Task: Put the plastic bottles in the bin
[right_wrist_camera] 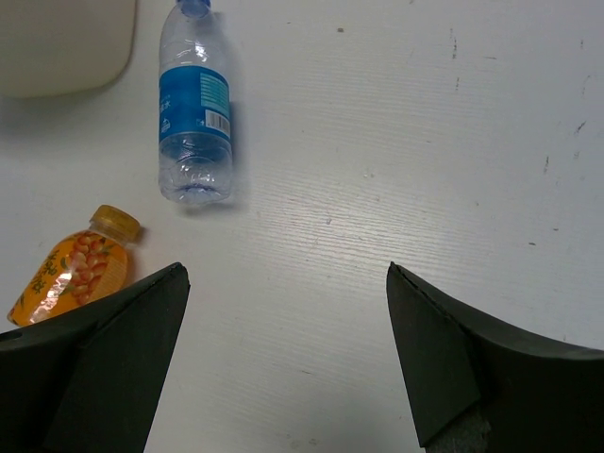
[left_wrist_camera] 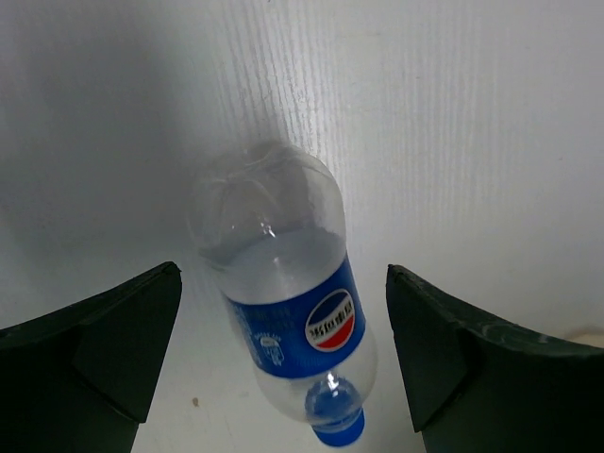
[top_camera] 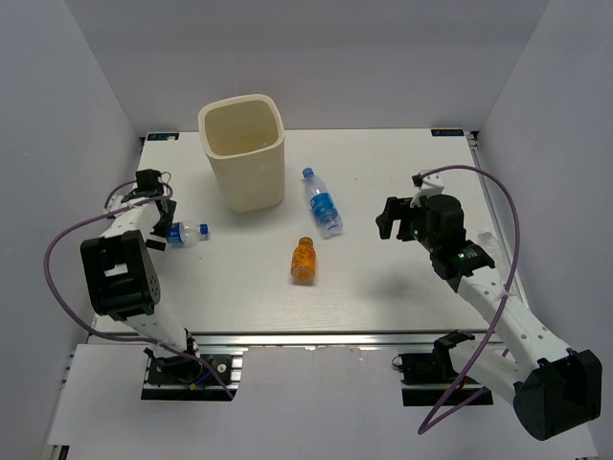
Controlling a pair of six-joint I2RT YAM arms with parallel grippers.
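Plastic bottles, four, all lying flat: left clear bottle (top_camera: 188, 232), blue-capped, near-left of the bin; right clear bottle (top_camera: 323, 202), blue-labelled, just right of the bin; orange bottle (top_camera: 304, 260), centre, nearer; another clear bottle, far right, partly behind the right arm.
Bin (top_camera: 251, 182), one: cream, upright, far centre-left.
Left jaws: spread wide either side of the left clear bottle, not touching it.
Right jaws: spread wide over bare surface (top_camera: 383, 297), at right.
Surface: white, lightly scuffed.
Walls (top_camera: 57, 96): pale grey, on three sides.
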